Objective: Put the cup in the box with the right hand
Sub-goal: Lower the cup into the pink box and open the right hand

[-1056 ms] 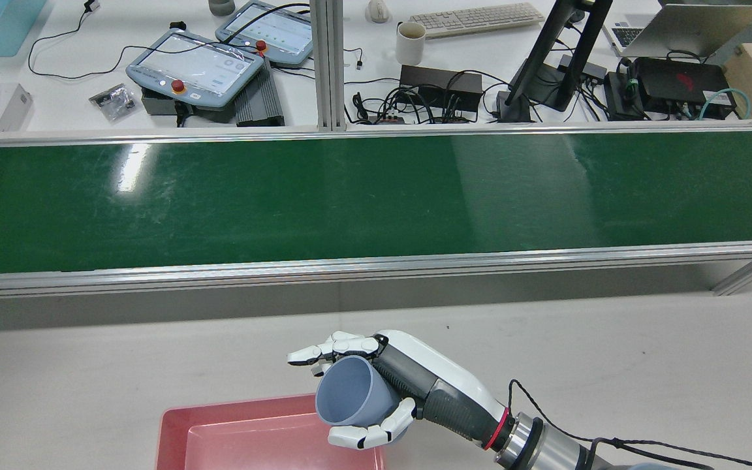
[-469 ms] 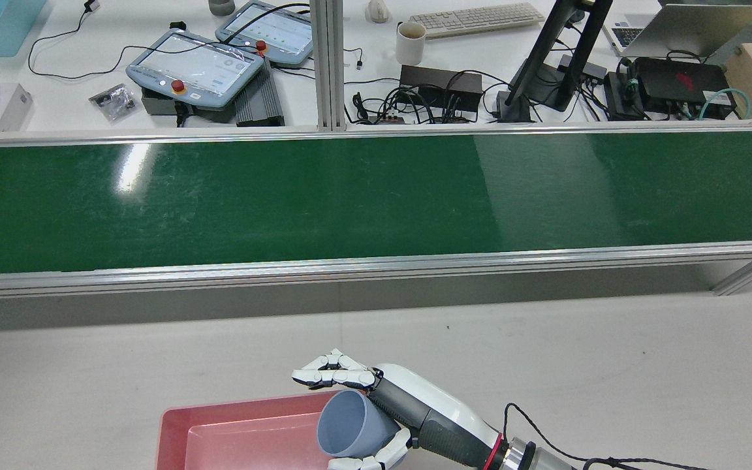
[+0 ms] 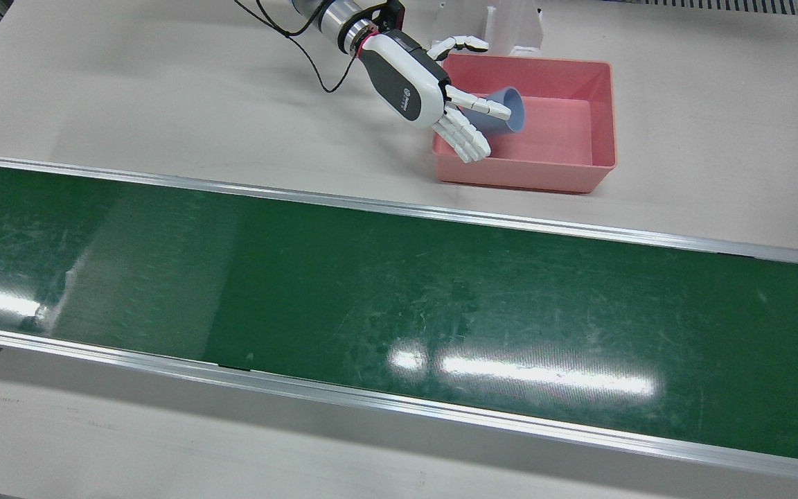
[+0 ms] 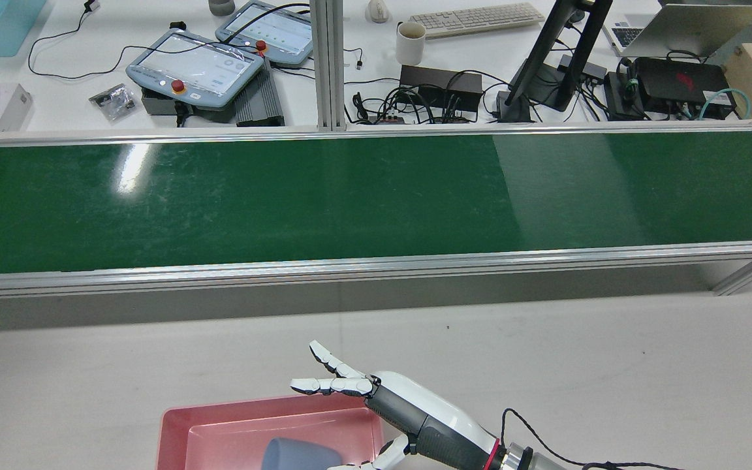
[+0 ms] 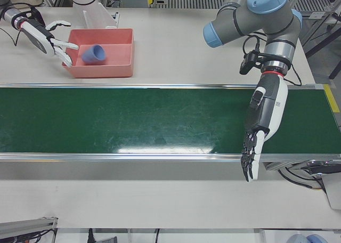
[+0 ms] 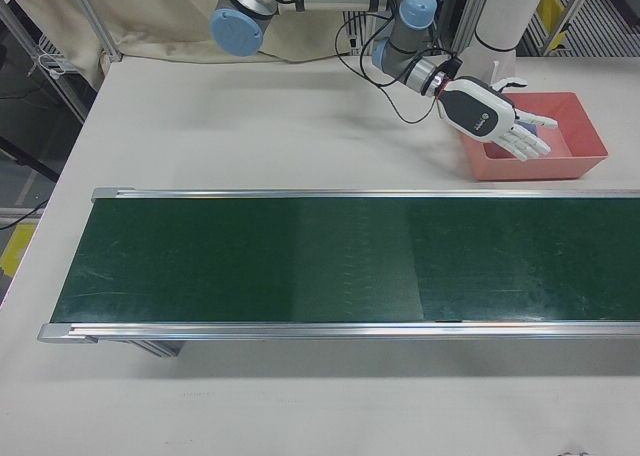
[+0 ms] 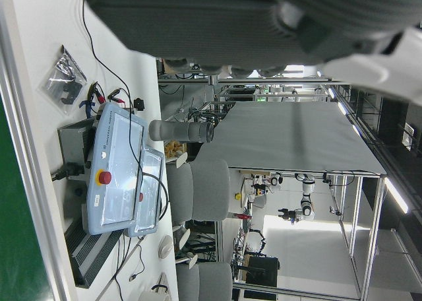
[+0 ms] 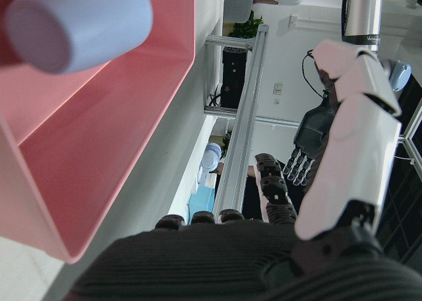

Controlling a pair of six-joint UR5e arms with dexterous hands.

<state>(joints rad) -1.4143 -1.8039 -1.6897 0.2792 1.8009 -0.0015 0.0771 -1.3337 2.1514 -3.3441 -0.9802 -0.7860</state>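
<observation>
released: smooth blue cup (image 3: 506, 111) lying in pink box (image 3: 600, 118); right hand (image 3: 440, 97) spread.

A robotics lab: green conveyor belt (image 4: 376, 196), teach pendants (image 4: 196, 68) and cabled electronics on benches.

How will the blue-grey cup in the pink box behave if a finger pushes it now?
The cup lies on its side in the pink box, so it would probably roll, curving because it tapers. The box walls should stop it. It looks like thin smooth plastic, so probably light, stiff and somewhat slippery for the open right hand.
</observation>
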